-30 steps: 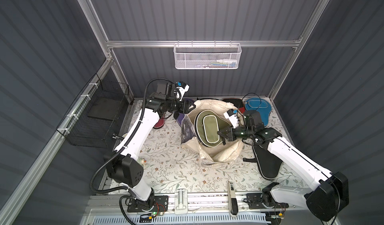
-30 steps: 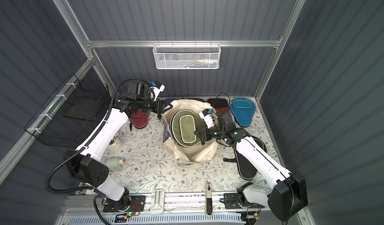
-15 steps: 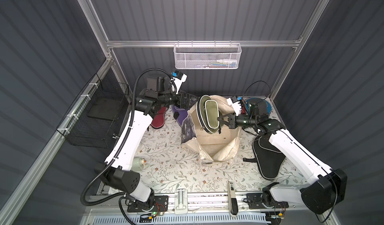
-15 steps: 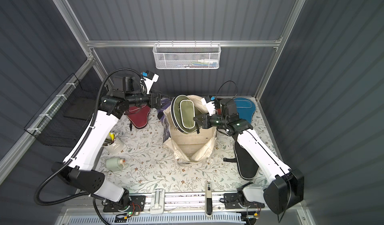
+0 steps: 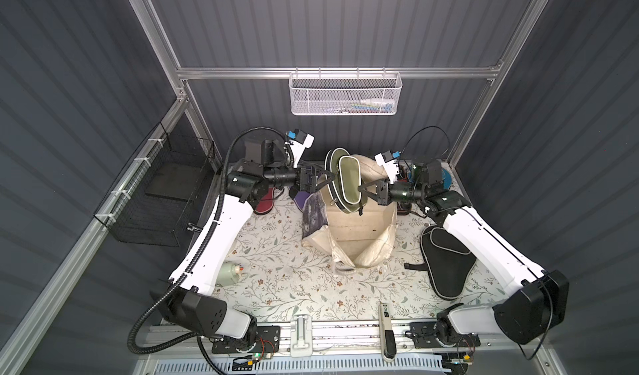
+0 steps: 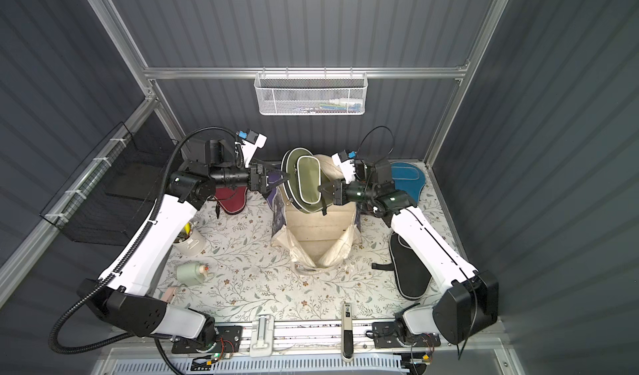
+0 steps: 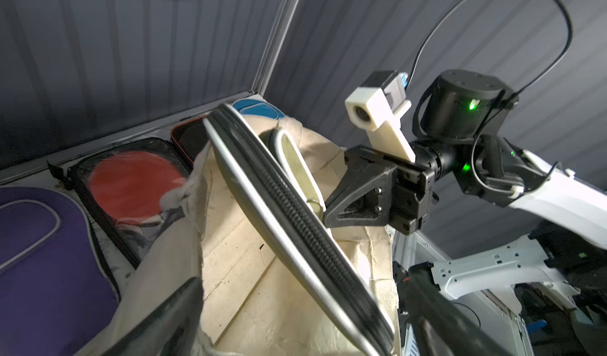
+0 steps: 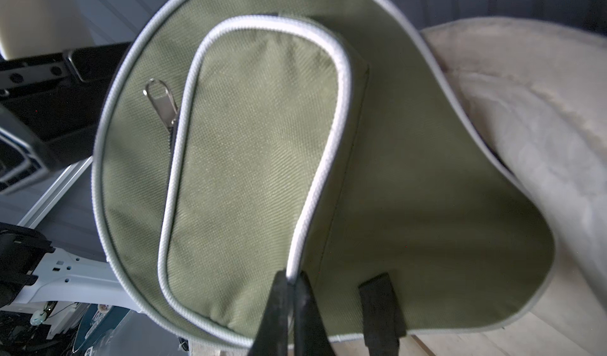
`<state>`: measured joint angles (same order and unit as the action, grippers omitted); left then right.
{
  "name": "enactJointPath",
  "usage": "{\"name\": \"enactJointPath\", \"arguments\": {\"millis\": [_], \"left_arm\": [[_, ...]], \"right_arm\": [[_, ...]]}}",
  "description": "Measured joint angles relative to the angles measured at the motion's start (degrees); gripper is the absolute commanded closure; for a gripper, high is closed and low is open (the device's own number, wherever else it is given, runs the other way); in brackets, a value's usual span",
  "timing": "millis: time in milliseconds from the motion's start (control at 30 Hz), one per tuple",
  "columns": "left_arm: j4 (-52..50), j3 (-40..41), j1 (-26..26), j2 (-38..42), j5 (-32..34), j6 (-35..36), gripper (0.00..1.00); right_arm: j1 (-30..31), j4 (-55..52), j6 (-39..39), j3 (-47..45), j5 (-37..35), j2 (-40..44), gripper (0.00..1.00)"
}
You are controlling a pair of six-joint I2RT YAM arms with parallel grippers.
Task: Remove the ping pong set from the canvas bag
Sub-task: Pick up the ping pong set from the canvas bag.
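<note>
Hanging higher than before, olive cover (image 5: 348, 183)

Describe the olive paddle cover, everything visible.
The olive paddle cover is woven fabric, paddle-shaped, with pale piping, a raised front pocket, a metal zip pull and a black strap. It stands tilted on edge over the open canvas bag. The right gripper pinches its pocket piping; the open left gripper straddles its zipped edge.

Top views overhead, near-identical; wrist views close, sharing olive cover (image 8: 262, 157).
</note>
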<state>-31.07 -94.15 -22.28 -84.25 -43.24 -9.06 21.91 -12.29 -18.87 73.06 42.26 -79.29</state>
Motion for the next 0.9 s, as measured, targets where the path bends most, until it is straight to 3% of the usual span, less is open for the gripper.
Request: {"name": "enactJointPath", "arguments": {"millis": [100,300,433,500,600,667,700,900], "left_arm": [[0.92,0.13,-0.98,-1.42,-0.04,-1.22,0.36],[1.11,0.11,-1.57,-3.76,1.73,-2.4,0.99],[1.25,0.11,-1.27,-4.28,2.97,-1.92,1.0],[1.22,0.11,-1.27,-4.28,3.3,-1.53,1.0],[1.14,0.09,-0.87,-4.28,3.63,-0.44,1.0],[1.07,0.09,-0.76,-4.28,3.65,0.48,1.0],[0.96,0.07,-0.7,-4.28,3.65,0.92,1.0],[-0.81,-0.11,0.09,-4.7,3.65,3.96,1.0]], "right_arm": [[0.13,0.48,-0.11,0.28,-0.09,-0.44,1.0],[0.46,0.63,-0.11,0.35,-0.28,-1.6,1.0],[0.48,0.96,0.02,0.35,-0.42,-1.77,0.99],[0.48,0.92,0.09,0.35,-0.44,-1.77,0.93],[0.46,0.66,0.9,0.35,-0.44,-1.77,0.94],[0.46,0.44,1.27,0.35,-0.44,-1.77,0.87],[0.46,0.42,1.55,0.35,-0.42,-1.77,0.83],[-0.15,-0.17,4.37,0.48,-0.02,-0.96,0.34]]}}
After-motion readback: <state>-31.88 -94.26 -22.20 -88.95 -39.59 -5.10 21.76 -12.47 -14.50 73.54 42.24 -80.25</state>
